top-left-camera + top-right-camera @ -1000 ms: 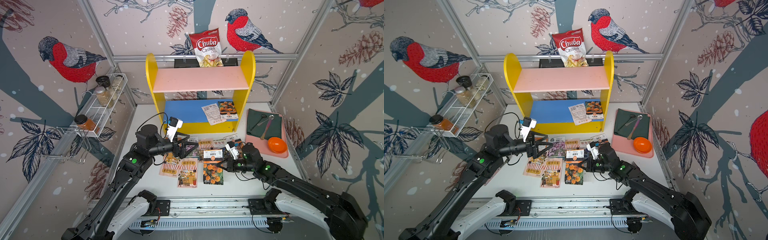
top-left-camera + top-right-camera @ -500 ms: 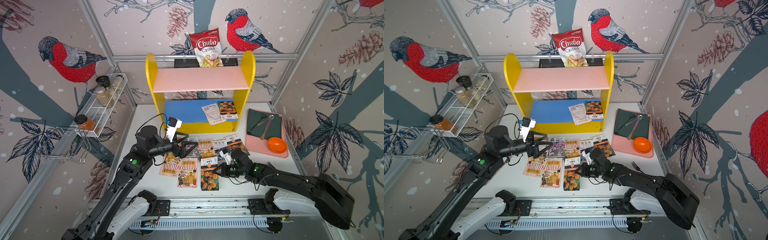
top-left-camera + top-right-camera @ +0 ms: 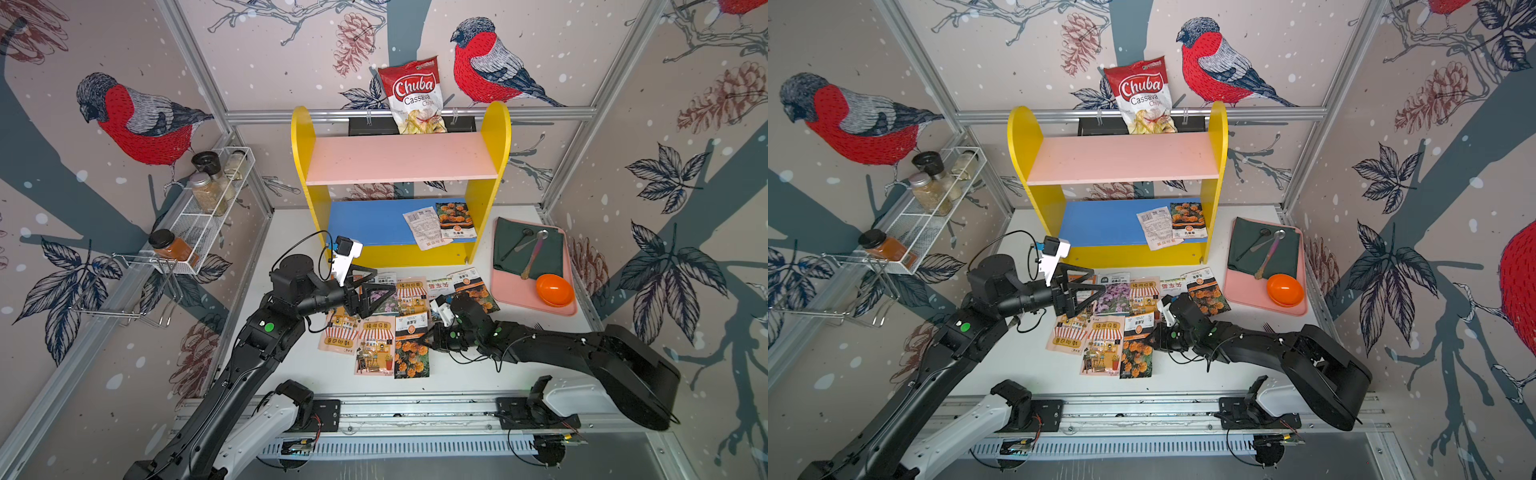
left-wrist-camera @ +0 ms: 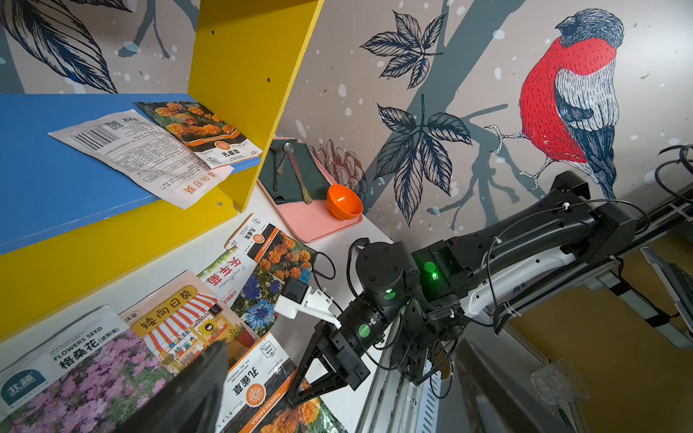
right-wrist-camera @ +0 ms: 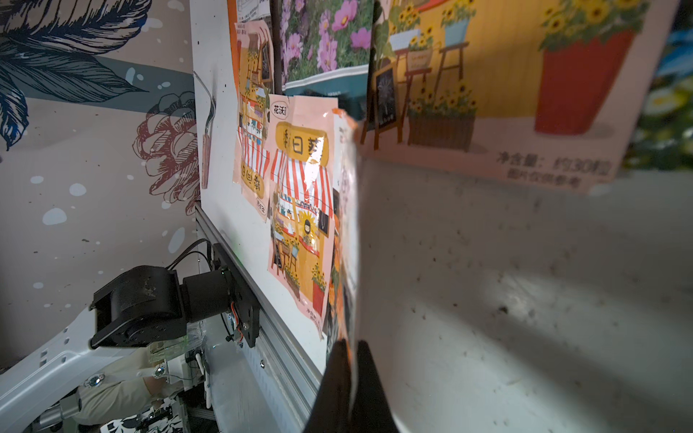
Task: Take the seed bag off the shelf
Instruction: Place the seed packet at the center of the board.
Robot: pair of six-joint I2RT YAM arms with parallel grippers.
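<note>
Long axis of seed bag (image 3: 411, 357) toward shelf (image 3: 399, 160)

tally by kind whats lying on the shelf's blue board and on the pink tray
seed bags: 2
spoons: 2
orange bowl: 1
dark green cloth: 1
total: 6

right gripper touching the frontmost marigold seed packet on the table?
Touching. The right wrist view shows the right gripper shut on the marigold seed packet, with the packet's edge pinched between both fingertips.
</note>
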